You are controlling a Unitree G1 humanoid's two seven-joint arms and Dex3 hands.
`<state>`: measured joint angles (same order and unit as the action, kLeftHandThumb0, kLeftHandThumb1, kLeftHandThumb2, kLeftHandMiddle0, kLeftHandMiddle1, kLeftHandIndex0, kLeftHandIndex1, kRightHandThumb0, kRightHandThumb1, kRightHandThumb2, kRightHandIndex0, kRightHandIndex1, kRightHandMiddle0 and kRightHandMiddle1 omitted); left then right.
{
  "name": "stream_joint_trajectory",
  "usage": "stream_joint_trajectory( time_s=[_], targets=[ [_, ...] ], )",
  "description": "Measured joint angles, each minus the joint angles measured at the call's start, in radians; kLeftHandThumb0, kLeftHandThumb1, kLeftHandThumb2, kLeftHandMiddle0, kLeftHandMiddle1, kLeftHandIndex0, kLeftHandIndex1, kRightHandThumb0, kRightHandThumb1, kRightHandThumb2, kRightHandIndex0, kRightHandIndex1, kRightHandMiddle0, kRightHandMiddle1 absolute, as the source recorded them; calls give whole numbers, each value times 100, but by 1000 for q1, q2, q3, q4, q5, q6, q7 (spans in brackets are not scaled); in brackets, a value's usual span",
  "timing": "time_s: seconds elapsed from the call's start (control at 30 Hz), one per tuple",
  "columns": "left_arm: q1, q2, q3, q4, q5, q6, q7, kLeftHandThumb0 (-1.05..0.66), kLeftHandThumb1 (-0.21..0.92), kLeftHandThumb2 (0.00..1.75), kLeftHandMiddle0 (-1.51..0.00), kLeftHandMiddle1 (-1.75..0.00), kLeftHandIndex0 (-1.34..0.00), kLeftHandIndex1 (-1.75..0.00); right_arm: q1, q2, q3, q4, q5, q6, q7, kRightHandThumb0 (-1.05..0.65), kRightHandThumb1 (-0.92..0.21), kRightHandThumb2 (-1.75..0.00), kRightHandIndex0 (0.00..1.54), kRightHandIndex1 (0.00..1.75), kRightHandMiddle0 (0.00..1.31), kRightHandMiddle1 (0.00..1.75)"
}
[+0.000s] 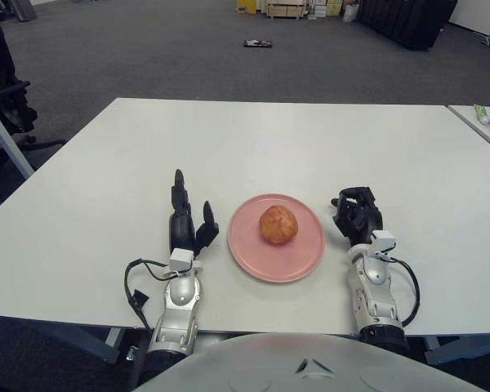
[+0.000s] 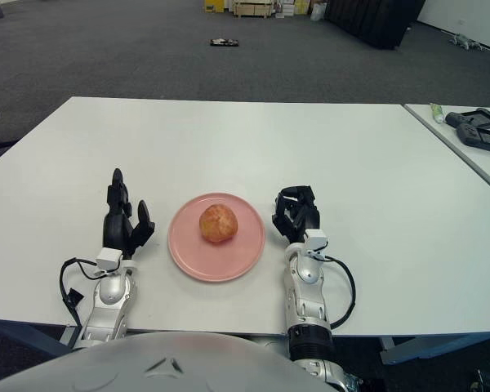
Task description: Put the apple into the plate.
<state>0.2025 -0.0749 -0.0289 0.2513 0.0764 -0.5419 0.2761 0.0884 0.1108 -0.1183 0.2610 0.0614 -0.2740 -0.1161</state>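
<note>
A reddish-yellow apple (image 1: 278,224) sits in the middle of a pink plate (image 1: 253,255) on the white table (image 1: 253,139). My left hand (image 1: 186,214) shows just left of the plate, fingers stretched forward and holding nothing. My right hand (image 1: 357,211) shows just right of the plate, fingers curled in and holding nothing. Neither hand touches the apple or the plate.
A second table (image 1: 483,122) stands at the far right with small dark items (image 2: 478,131) on it. A chair (image 1: 4,102) stands beyond the table's left edge. Boxes and a dark object lie on the carpet floor far behind.
</note>
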Motion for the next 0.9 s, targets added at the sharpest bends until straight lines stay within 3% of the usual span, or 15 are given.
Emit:
stream_joint_trajectory(
  time_s=[0.17, 0.3, 0.5, 0.9],
  targets=[
    [-18, 1, 31, 40, -53, -16, -2, -67, 92, 96, -27, -113, -2, -153, 2, 0, 1, 2, 0, 0, 3, -37, -75, -77, 50, 137, 29, 175],
    [-18, 1, 37, 45, -60, -17, 3, -65, 92, 101, -36, -125, -8, -169, 3, 0, 1, 3, 0, 0, 3, -37, -75, -77, 50, 136, 29, 175],
    [-18, -2, 38, 45, -39, -15, 55, -56, 92, 108, -51, -134, -27, -174, 2, -1, 0, 6, 0, 0, 3, -37, -75, -76, 51, 136, 29, 175],
    [-22, -4, 32, 44, 10, 25, 122, -44, 92, 115, -60, -129, -40, -174, 1, -2, -1, 19, 0, -1, 3, -37, -76, -75, 50, 135, 29, 175]
  ],
)
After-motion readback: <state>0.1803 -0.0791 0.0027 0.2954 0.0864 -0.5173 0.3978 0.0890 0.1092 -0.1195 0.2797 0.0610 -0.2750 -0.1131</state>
